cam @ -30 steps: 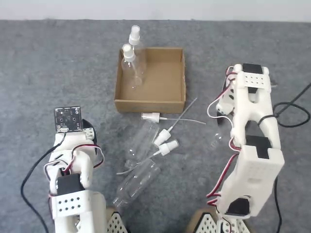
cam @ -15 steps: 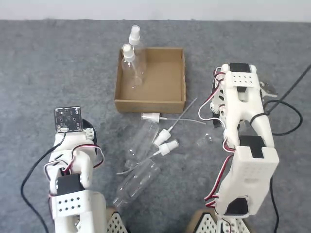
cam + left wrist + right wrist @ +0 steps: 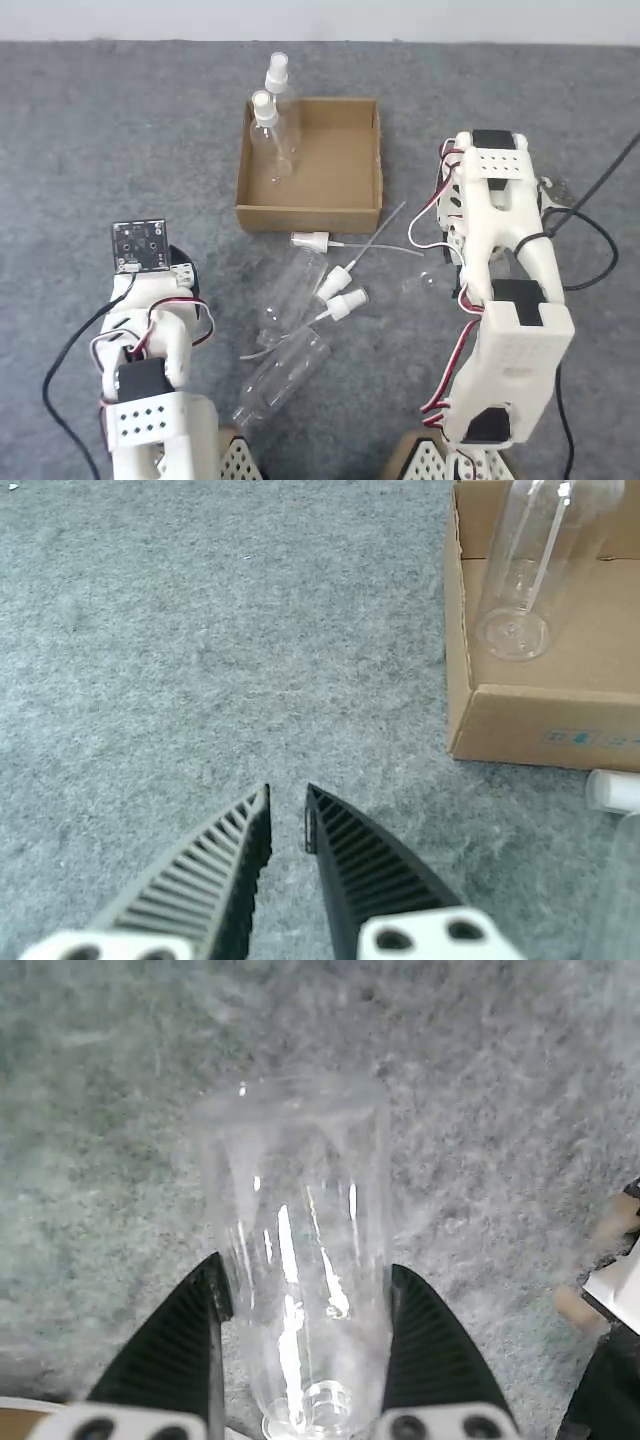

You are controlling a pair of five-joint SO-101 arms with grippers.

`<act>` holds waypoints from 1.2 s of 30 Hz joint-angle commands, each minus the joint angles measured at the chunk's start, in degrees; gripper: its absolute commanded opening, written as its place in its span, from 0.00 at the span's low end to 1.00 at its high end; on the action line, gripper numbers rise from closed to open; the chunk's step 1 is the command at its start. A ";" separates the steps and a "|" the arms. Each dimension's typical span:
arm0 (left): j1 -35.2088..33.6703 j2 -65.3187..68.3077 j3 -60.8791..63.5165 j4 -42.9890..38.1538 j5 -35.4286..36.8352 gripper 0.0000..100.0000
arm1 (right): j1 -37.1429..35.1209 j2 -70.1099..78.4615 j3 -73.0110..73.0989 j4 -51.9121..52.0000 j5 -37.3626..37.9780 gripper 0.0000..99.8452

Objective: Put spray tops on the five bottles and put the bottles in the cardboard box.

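1. My right gripper (image 3: pixel 305 1272) pinches the clear bottle (image 3: pixel 295 1190) by its sides — its long axis runs straight out between my fingers.
2. The loose spray tops (image 3: pixel 342 290) lie near it, toward my left arm, short of the cardboard box (image 3: pixel 308 216).
3. My left gripper (image 3: pixel 288 800) hangs slightly parted and empty — farther from them, I judge.

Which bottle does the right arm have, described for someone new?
Start at the right arm beside the cardboard box. The right gripper clasps a clear uncapped bottle. The other two bare bottles lie mid-table among loose spray tops; this one sits apart.
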 commanded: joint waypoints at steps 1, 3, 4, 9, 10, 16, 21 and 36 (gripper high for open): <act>-0.09 -1.05 -0.84 -1.58 -0.62 0.06 | -0.75 -4.62 -3.34 2.15 -3.43 0.01; -0.09 -1.05 -0.84 -1.58 -0.62 0.06 | -0.84 -4.62 -3.34 2.07 -3.43 0.01; -0.09 -1.05 -0.84 -1.58 -0.62 0.06 | -0.84 -4.62 -3.34 2.07 -3.43 0.01; -0.09 -1.05 -0.84 -1.58 -0.62 0.06 | -0.40 -4.62 -3.34 2.15 -3.43 0.02; -0.09 -1.05 -0.84 -1.58 -0.62 0.06 | -0.57 -4.62 -3.34 2.15 -3.43 0.03; -0.09 -1.05 -0.84 -1.58 -0.62 0.06 | -0.92 -4.62 -3.43 2.15 -3.43 0.20; -0.09 -1.05 -0.84 -1.58 -0.62 0.06 | -0.92 -4.62 -3.43 2.15 -3.43 0.24; -0.09 -1.05 -0.84 -1.58 -0.62 0.06 | -1.63 -5.32 -5.10 2.51 -3.34 0.24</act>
